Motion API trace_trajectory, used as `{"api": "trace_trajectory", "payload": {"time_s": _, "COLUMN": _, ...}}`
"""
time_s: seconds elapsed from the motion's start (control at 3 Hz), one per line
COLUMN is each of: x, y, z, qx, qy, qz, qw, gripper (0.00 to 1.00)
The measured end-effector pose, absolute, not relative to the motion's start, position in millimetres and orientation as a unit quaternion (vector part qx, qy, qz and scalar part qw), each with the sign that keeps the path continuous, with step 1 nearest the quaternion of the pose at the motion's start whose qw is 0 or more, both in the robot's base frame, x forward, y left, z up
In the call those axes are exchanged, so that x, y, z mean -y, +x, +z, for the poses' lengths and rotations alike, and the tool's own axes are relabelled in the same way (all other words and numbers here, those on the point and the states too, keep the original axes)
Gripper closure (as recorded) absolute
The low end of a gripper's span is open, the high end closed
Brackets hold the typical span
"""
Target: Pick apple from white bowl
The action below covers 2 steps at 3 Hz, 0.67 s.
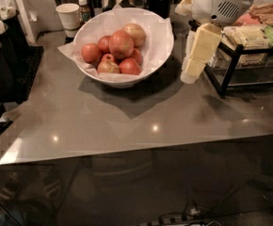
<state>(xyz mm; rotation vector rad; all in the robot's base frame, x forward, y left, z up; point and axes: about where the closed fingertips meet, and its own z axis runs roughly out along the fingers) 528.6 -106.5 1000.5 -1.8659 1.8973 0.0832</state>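
Apples point(121, 44) heaped in white bowl point(164, 36) at back of counter point(127, 121), on crinkled paper liner point(67, 51). Topmost apple resting on the others and most exposed; judged the likeliest target.

Gripper point(191, 73) hanging just right of bowl rim, pointing down, apart from bowl and fruit. Tip appears higher than rim. Open or closed: open.

Risks noted:
- Sideways approach below rim height likely to strike bowl wall and shove bowl left toward paper cup point(68, 15) and small bottle point(84, 9). Advised: stay above rim.
- Pile loose. Pressing one apple likely to roll its neighbours, possibly over the lower front rim.
- Liner overhanging rim at left. Could snag and drag if pinched with fruit.
- Skin round and smooth. Off-centre grasp likely to slip.

Clearances:
- Right: wire rack point(230, 65) with packets close beside arm; little room for swing.
- Left: dark containers point(0, 65) at counter edge, well apart from bowl.
- Front: broad stretch of counter between bowl and near edge; best room for retreat.
- Above bowl: nothing seen overhanging.
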Motion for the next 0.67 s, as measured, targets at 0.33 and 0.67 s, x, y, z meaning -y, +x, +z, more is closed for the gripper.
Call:
{"api": "trace_trajectory", "payload": {"time_s": 0.33, "x": 74.1, "y": 549.9, "z": 997.2, "qx": -0.664, "qy": -0.709, "qz": 0.053, "qw": 0.234, "gripper": 0.00}}
{"api": "trace_trajectory", "payload": {"time_s": 0.67, "x": 71.6, "y": 551.6, "z": 998.6, "qx": -0.663, "qy": -0.708, "qz": 0.051, "qw": 0.238, "gripper": 0.00}}
